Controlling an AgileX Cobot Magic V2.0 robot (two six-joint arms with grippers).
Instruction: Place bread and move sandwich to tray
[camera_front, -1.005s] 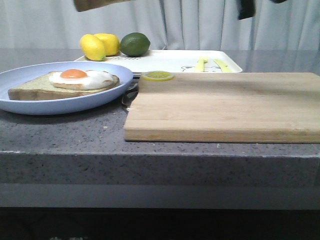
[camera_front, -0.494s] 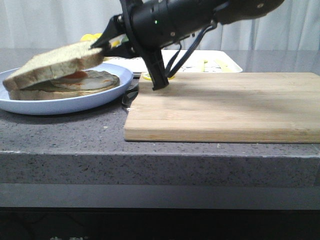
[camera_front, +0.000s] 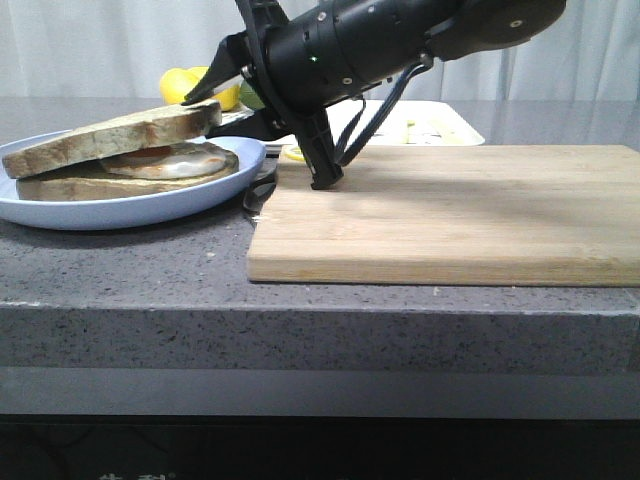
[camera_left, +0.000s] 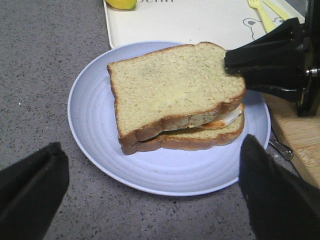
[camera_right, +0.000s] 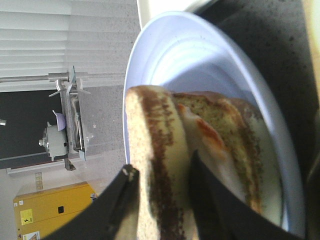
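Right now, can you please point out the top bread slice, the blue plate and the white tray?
top bread slice (camera_left: 170, 90): left wrist view, upper face.
blue plate (camera_left: 92, 120): left wrist view, bare rim.
white tray (camera_left: 200, 22): left wrist view, bare floor.

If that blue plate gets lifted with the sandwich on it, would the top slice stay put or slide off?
It may slide. The top slice sits skewed over the egg slice, tilted in the front view, on a probably slick egg. The right tool holds one edge, and the slice stays flat, so it seems stiff. The plate is shallow, so it should stay level.
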